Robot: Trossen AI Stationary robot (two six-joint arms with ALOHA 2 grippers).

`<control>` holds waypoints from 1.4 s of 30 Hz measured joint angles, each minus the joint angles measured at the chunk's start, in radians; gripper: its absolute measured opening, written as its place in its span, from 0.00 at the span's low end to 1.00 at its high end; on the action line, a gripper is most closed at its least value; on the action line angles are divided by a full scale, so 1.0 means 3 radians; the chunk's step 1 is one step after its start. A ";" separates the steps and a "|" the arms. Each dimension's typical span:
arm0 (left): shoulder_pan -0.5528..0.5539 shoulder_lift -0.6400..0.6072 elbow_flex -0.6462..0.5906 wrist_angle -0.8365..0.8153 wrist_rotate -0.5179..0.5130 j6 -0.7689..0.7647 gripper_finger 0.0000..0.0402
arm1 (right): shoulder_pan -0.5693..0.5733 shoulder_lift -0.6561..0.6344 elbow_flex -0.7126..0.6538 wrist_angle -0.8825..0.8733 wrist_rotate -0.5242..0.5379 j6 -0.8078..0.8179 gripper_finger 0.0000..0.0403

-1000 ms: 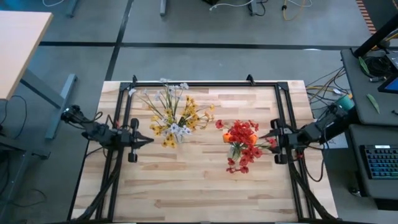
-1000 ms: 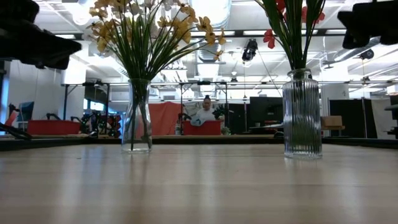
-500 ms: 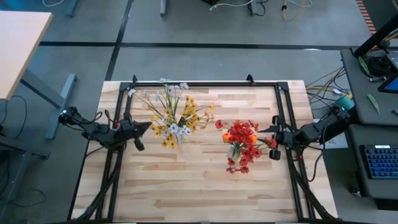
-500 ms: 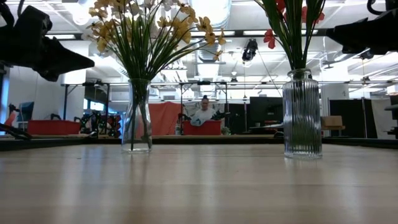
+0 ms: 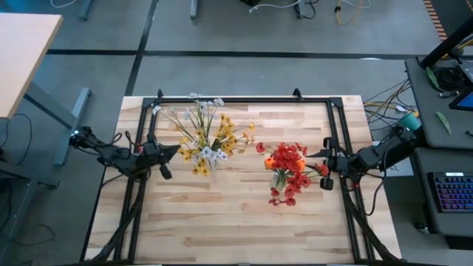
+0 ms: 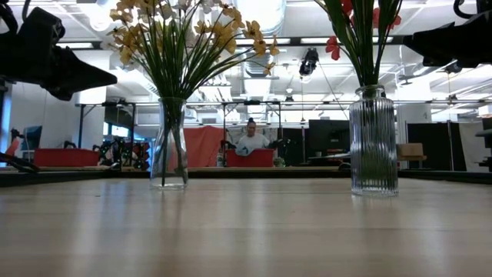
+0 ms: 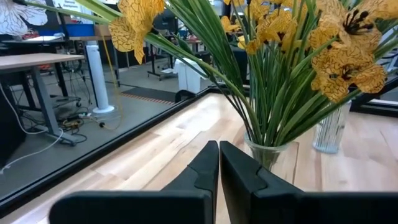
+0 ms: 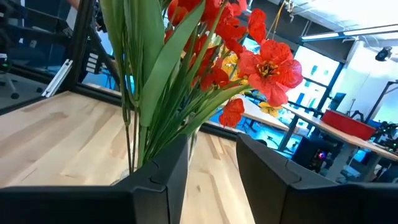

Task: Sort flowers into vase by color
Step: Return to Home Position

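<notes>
Sorting looks finished. The yellow and white flowers (image 5: 207, 140) stand in the slim clear vase (image 6: 170, 146) on the left side of the tabletop (image 5: 236, 222), the red and orange flowers (image 5: 290, 168) stand in the ribbed vase (image 6: 373, 142) on the right, and no loose stem shows on the wood. What remains is probably only for the arms to pull back, and the risk lies there. The left tool (image 7: 219, 146) is closed and empty, pointing at the yellow bunch from just beside its outer blooms. A sideways swing or a forward dip could brush a leaf or a blossom. Because that vase is narrow and carries a wide, top-heavy spray, a small push might tip it or slide it across the smooth boards. The right tool (image 8: 212, 142) is open and empty, facing the red bunch at close range, with stems and leaves hanging near its spread fingers (image 8: 171, 168). If it shuts or turns before backing away, it could catch a leaf, drag a stem out of the ribbed vase, or pull the glass over. Either fall would probably scatter both colours together. A straight retreat away from each bunch seems the safest path.
</notes>
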 joint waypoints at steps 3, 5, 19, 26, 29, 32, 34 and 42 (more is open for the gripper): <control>0.0000 0.0013 0.0000 0.0002 0.0001 0.0000 0.00 | 0.0000 -0.0001 0.0001 0.0000 0.0000 0.0001 0.32; 0.0000 0.0021 0.0000 -0.0001 0.0001 0.0000 0.00 | 0.0000 -0.0001 0.0001 0.0000 0.0000 0.0000 0.32; 0.0000 0.0019 0.0000 0.0002 0.0001 0.0000 0.00 | 0.0000 -0.0001 0.0002 0.0000 0.0000 0.0000 0.32; 0.0000 0.0019 0.0000 0.0002 0.0001 0.0000 0.00 | 0.0000 -0.0001 0.0006 0.0000 0.0000 0.0000 0.33; 0.0000 0.0019 0.0000 0.0002 0.0002 0.0000 0.00 | 0.0000 -0.0001 0.0006 0.0000 0.0000 0.0001 0.33; 0.0000 0.0019 0.0000 0.0002 0.0003 0.0000 0.00 | 0.0000 -0.0001 0.0006 0.0000 0.0000 0.0001 0.32; -0.0001 0.0019 0.0000 0.0002 0.0003 0.0001 0.00 | 0.0001 -0.0001 0.0006 0.0001 0.0000 0.0000 0.31; 0.0000 0.0019 0.0000 0.0002 0.0003 0.0000 0.00 | 0.0001 -0.0001 0.0006 0.0000 0.0000 0.0001 0.33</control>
